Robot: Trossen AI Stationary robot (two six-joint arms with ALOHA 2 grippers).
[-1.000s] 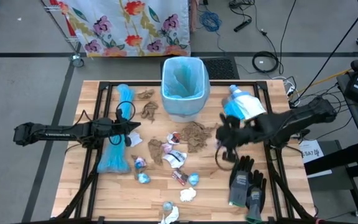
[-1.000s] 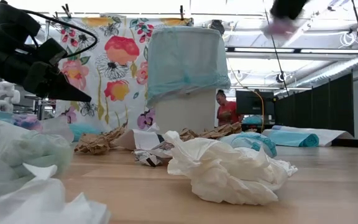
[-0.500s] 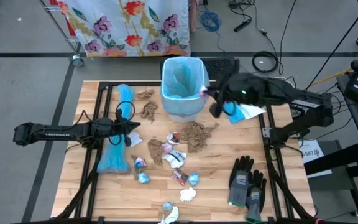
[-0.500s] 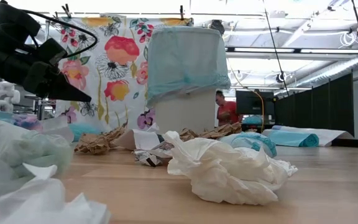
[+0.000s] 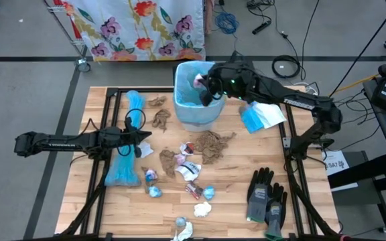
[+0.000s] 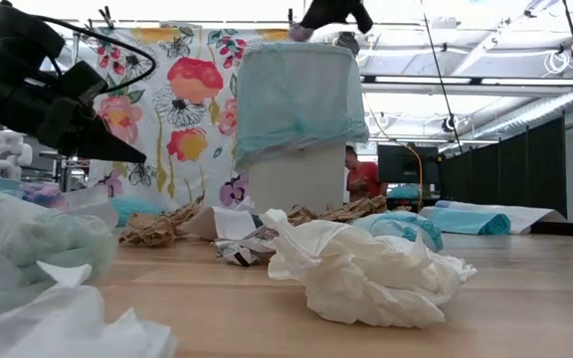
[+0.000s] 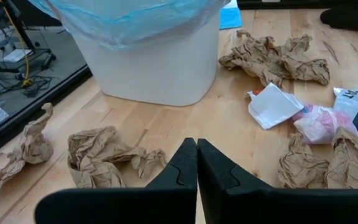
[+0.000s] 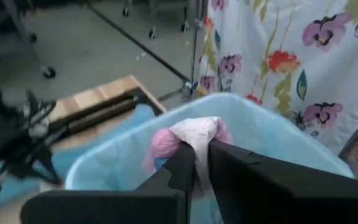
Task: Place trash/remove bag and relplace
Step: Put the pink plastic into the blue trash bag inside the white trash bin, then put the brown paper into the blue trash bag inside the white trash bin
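Right pincer, 1 pink wrapper

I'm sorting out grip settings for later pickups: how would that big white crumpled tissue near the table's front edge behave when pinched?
The white tissue looks soft and floppy: its thin folds would probably collapse under the fingers. It seems light for its bulk, so a push may just slide it along the table. Unlikely to roll, being irregular.

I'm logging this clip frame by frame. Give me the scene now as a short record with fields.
right gripper: above the open trash bin, pinching a pink and white wrapper
left gripper: shut, empty, waiting low over the table near brown paper wads
bin liner: blue bag folded over the rim
left on table: scraps, gloves
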